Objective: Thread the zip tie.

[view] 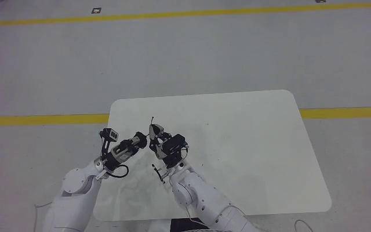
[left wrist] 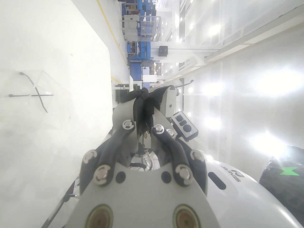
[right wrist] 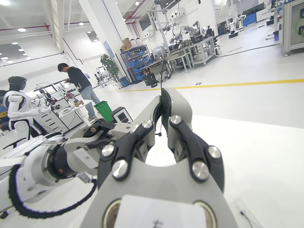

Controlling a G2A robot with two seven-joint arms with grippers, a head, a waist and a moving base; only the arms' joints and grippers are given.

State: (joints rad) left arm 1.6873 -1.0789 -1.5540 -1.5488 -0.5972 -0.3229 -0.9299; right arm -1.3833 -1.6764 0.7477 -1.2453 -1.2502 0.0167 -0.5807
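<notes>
Zip ties are counting four across the views, against two grippers and one white table (view: 243, 145). The right gripper (right wrist: 162, 103) is clamping its fingers tight on one thin black zip tie (right wrist: 162, 79). The strap is sticking straight out past the fingertips, with the small head at its far end. The left gripper (left wrist: 143, 100) is pressing its black-padded fingers together, with another tie caught between them. In the top view its fingertips are sitting just beside the right gripper's fingers, both over the table's left part. The left wrist view is adding what the top view is not resolving: two spare ties (left wrist: 21, 95) lying crossed on a clear sheet (left wrist: 54, 81) on the table, well out to the side of the left fingers and apart from them. The right wrist view is showing the held strap's run through the fingers, and one loose tie lying on a clear sheet back beside its wrist; whether that is one of the crossed pair cannot be told.
</notes>
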